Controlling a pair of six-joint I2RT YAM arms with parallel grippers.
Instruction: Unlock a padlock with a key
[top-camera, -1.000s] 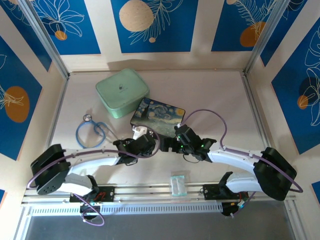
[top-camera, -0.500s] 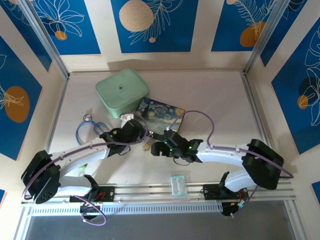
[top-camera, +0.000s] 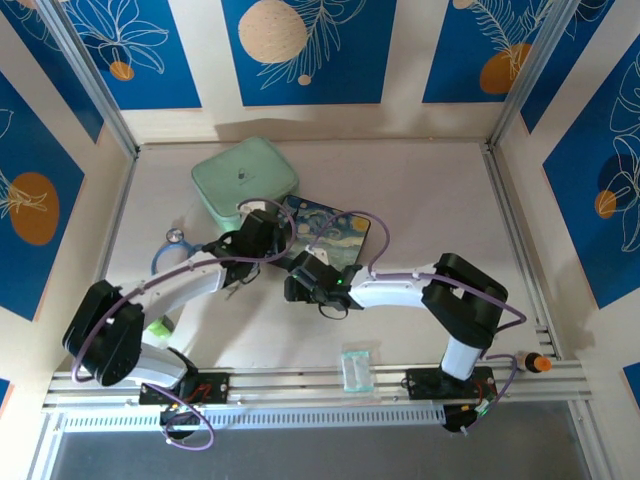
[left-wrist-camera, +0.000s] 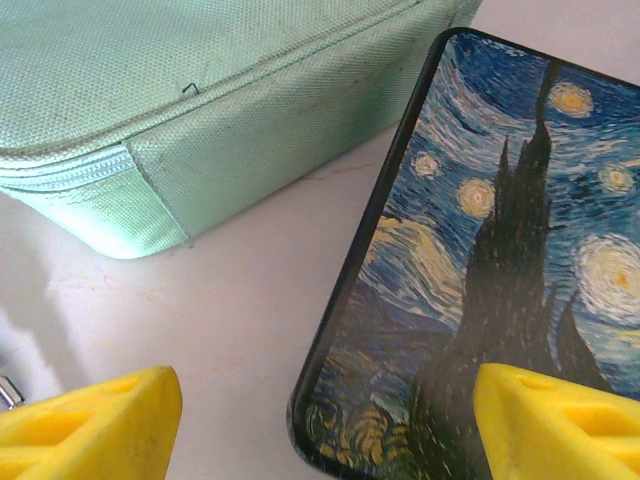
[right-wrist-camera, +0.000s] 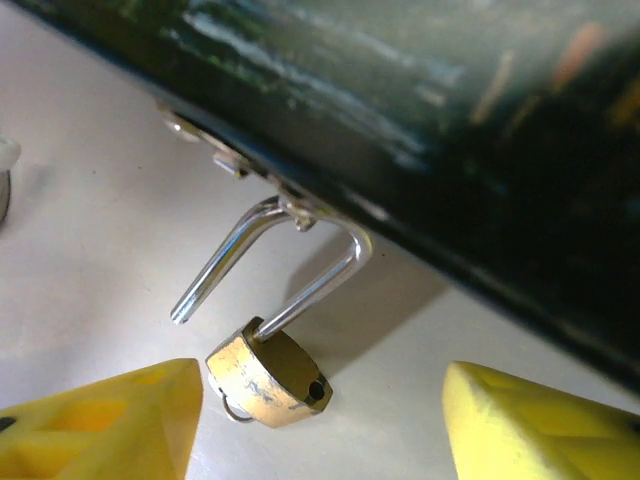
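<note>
Your right gripper (right-wrist-camera: 320, 425) is straddling the padlock (right-wrist-camera: 268, 377) at lower centre, jaws apart; it's hanging open-shackled from the box clasp (right-wrist-camera: 290, 205). It's looking light, hard and slippery, so you're wanting its brass flats. Your left gripper (left-wrist-camera: 325, 425) is gaping too.

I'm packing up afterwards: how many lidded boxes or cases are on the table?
2. The mint green zip case sits at the back left; the painted box lies just right of it, nearer the arms' bases. Another could be hidden from these views.

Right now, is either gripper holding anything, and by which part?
Nothing is held. The left gripper and right gripper are both open; the padlock sits ungripped, its shackle hooked on the box clasp.
</note>
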